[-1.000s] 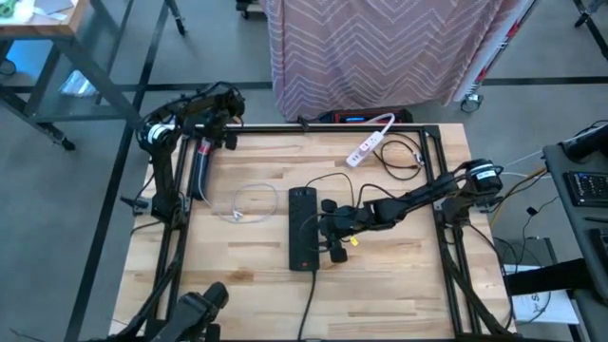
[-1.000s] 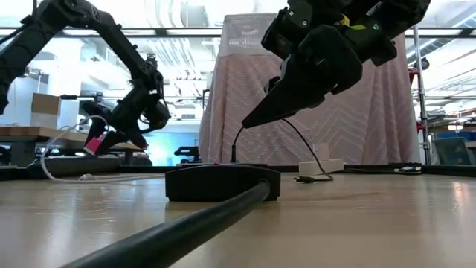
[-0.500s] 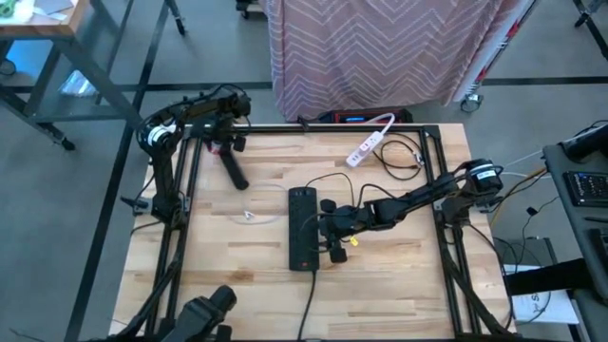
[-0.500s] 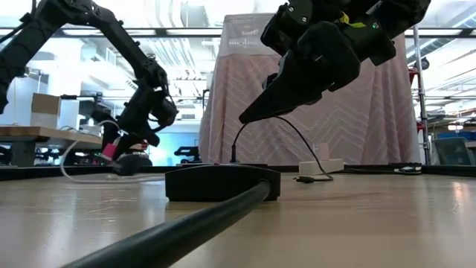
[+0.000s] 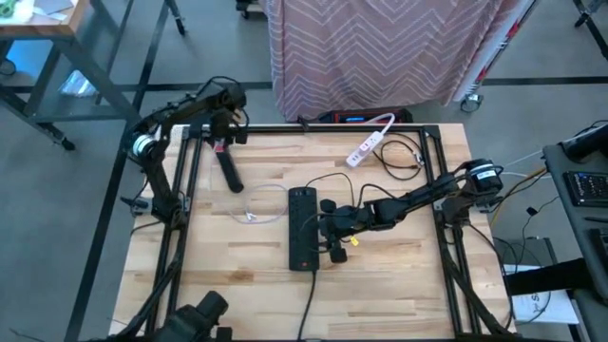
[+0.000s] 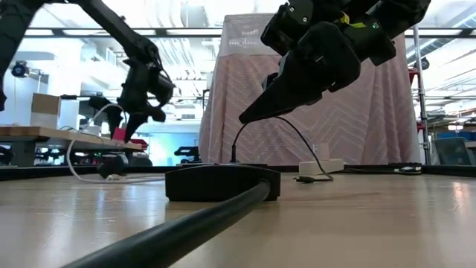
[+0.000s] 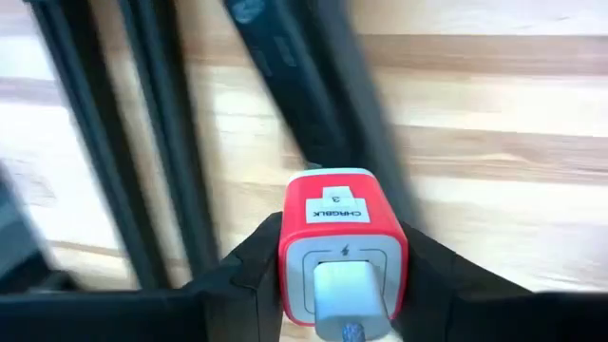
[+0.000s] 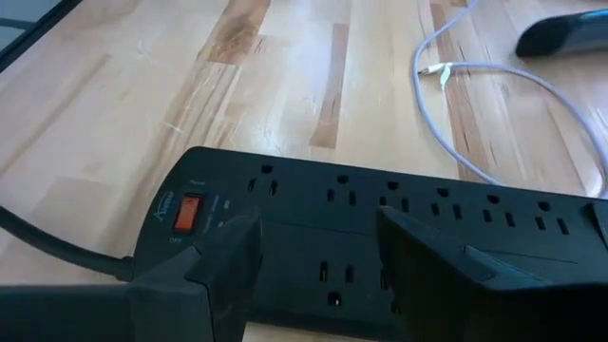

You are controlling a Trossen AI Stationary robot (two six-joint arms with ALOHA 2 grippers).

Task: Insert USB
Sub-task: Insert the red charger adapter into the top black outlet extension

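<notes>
The charger is a small red block with a white face, a lightning mark and a printed label on its upper side; a white USB plug sits in its port. In the high view it shows as a red speck at the table's 11 o'clock corner, up off the wood. The left gripper is clamped on it, one dark finger pressed to each side of the red body. From the plug a white cable drops and loops on the boards toward 4 o'clock of the charger, its loose end lying on open wood, more than a strip's width left of the strip. In the low view the cable hangs in an arc below the raised left gripper.

The power strip is long and black, lying lengthwise at the table's centre, with rows of outlets and an orange switch at one end; its thick black cord runs off toward 6 o'clock.

The right gripper hovers at the strip's 3 o'clock side, fingers spread apart over the outlets and holding nothing. A white strip lies near 1 o'clock
</notes>
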